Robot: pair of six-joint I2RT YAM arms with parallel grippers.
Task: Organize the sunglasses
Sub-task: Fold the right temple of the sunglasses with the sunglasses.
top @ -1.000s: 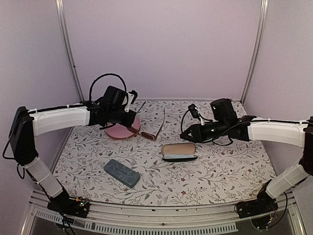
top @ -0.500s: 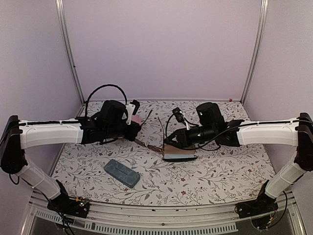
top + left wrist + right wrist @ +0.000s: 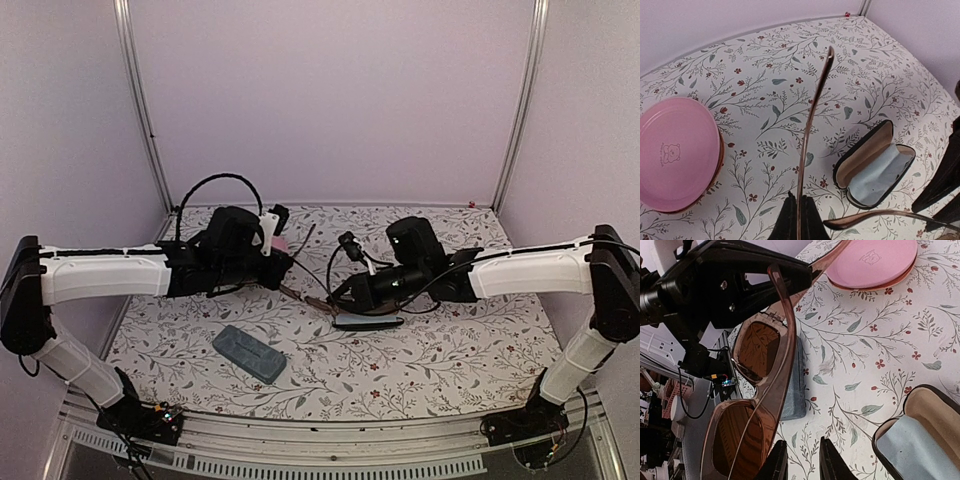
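Left gripper (image 3: pixel 799 222) is clamped tight on one thin arm of the reddish-brown sunglasses (image 3: pixel 765 385), holding them up over the table. Right gripper (image 3: pixel 800 460) hangs just beside the frame, its fingers partly apart with nothing between them, near the open case (image 3: pixel 866 152).

Counter (image 3: pixel 450 350): white floral-print cover. Walls (image 3: pixel 330 100): plain lilac, beyond the right pincer (image 3: pixel 335 297). Corner posts (image 3: pixel 143 100): two, metal.

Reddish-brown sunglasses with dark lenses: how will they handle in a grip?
Probably light: the left gripper holds the reddish-brown sunglasses by one thin arm. That arm looks slender, so it likely flexes and the front may swing. Smooth plastic could slip.
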